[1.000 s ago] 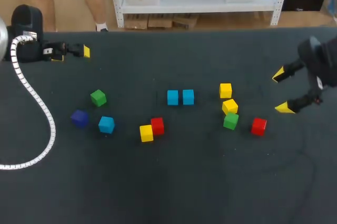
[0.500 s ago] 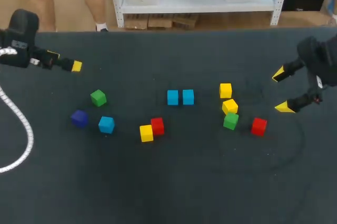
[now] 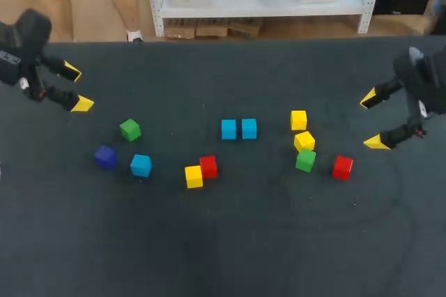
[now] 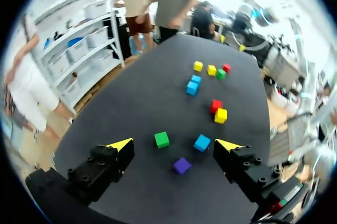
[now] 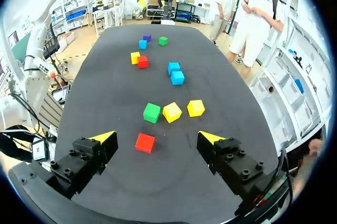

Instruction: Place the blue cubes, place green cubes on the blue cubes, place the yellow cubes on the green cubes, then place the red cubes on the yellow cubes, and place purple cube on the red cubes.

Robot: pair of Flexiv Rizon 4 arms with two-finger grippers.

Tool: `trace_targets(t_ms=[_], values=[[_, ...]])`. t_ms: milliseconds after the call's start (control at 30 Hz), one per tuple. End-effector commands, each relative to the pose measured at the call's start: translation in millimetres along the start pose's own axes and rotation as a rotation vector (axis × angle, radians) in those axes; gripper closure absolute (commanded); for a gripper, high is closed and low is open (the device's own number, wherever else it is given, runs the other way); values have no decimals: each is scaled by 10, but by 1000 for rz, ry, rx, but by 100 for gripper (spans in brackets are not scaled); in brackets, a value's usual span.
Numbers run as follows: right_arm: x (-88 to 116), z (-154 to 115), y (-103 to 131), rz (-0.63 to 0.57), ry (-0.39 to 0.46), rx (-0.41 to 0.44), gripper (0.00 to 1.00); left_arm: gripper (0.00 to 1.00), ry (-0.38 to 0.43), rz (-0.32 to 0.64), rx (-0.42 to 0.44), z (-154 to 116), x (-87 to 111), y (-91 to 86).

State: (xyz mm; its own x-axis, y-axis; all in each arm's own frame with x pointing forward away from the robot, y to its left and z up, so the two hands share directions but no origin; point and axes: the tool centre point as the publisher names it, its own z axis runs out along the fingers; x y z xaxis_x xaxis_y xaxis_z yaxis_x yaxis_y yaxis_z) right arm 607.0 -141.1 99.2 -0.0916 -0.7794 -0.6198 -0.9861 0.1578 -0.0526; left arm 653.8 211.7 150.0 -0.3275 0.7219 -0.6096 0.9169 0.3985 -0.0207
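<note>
Two blue cubes (image 3: 228, 129) are set just beside each other at mid-table (image 3: 223, 241), a thin gap between them, their row running left to right. A third blue cube (image 3: 141, 165) is found near the purple cube (image 3: 105, 157) and a green cube (image 3: 129, 130). The left gripper (image 3: 77, 88) is spread wide, with nothing held or touched. The right gripper (image 3: 372, 121) is likewise spread wide and empty, near a red cube (image 3: 342, 167).

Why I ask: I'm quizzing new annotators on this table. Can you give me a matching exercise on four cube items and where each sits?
Things:
1. purple cube
2. pair of blue cubes
3. right green cube
4. right red cube

Places:
A. close beside a yellow cube
B. side by side at the table's middle
C. nearest the right arm's fingers
D. just left of the lone blue cube

Pairs: 1-D, 2-B, 3-A, 4-C.
</note>
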Motion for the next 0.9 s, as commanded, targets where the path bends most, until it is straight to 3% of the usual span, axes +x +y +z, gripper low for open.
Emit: trace_targets(t_ms=[33, 633, 900], values=[[2, 9, -8, -1, -3, -1, 0, 0, 238, 323, 114, -3, -58, 68], [2, 9, -8, -1, -3, -1, 0, 0, 238, 323, 114, -3, -58, 68], [2, 9, -8, -1, -3, -1, 0, 0, 281, 476, 125, 163, -66, -22]])
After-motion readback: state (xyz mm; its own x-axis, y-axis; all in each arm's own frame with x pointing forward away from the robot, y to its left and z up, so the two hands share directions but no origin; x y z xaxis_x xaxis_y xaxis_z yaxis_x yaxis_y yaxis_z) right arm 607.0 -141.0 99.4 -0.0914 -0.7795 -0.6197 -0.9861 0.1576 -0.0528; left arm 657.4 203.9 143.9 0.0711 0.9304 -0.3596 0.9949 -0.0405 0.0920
